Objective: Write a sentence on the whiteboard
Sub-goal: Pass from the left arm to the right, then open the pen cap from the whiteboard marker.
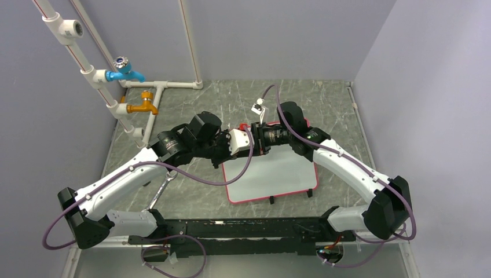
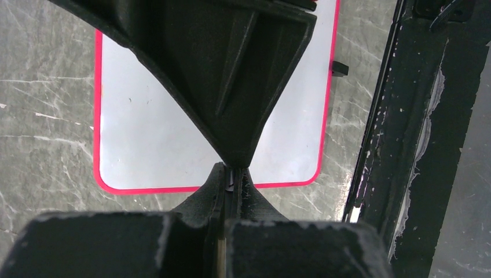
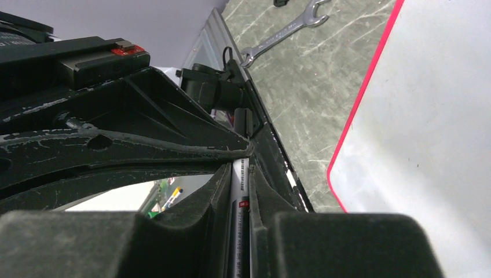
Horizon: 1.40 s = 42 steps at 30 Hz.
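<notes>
The right tool (image 3: 242, 159) is clamped on a dark marker (image 3: 239, 214). The left tool (image 2: 231, 172) is pinched together on a slim dark piece (image 2: 231, 179), probably that marker's cap. Both hang over the left edge of the whiteboard (image 1: 272, 174), which lies flat mid-way across the table (image 1: 231, 98), its face bare. Uncapping looks to be the step in hand: pull straight along the barrel, right grip firm, no twisting.

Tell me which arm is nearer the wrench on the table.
Left. The left arm passes right beside the wrench; the right arm is across the whiteboard, on its far side from the wrench.
</notes>
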Motion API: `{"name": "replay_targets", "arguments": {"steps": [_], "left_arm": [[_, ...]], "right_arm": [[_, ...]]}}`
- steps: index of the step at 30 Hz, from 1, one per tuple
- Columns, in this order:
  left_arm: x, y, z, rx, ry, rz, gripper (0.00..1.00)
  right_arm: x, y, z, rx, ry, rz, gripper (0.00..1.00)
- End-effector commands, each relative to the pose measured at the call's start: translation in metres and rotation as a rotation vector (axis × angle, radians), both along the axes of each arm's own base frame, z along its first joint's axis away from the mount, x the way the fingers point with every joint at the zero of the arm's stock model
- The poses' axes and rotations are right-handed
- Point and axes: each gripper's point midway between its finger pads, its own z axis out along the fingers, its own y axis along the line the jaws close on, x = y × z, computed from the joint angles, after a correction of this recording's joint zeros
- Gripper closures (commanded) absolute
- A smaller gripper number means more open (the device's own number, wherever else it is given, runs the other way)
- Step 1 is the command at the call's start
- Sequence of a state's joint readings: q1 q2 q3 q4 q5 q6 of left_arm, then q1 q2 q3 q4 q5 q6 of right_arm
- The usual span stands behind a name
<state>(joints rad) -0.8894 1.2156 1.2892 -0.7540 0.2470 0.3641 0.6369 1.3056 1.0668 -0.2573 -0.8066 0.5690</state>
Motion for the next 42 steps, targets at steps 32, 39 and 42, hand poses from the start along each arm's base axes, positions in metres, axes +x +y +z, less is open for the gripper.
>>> {"name": "replay_targets", "arguments": {"steps": [32,39,42], "left_arm": [[-0.002,0.006,0.023,-0.138,-0.106,0.047,0.43],[-0.001,0.004,0.021,-0.145,-0.107,0.045,0.55],[0.001,0.002,0.016,-0.127,-0.096,0.043,0.54]], "right_arm": [[-0.007,-0.025,0.058,0.027,-0.210,-0.070,1.00],[-0.011,-0.023,0.065,0.050,-0.207,-0.054,1.00],[-0.013,-0.022,0.066,0.061,-0.201,-0.045,1.00]]}}
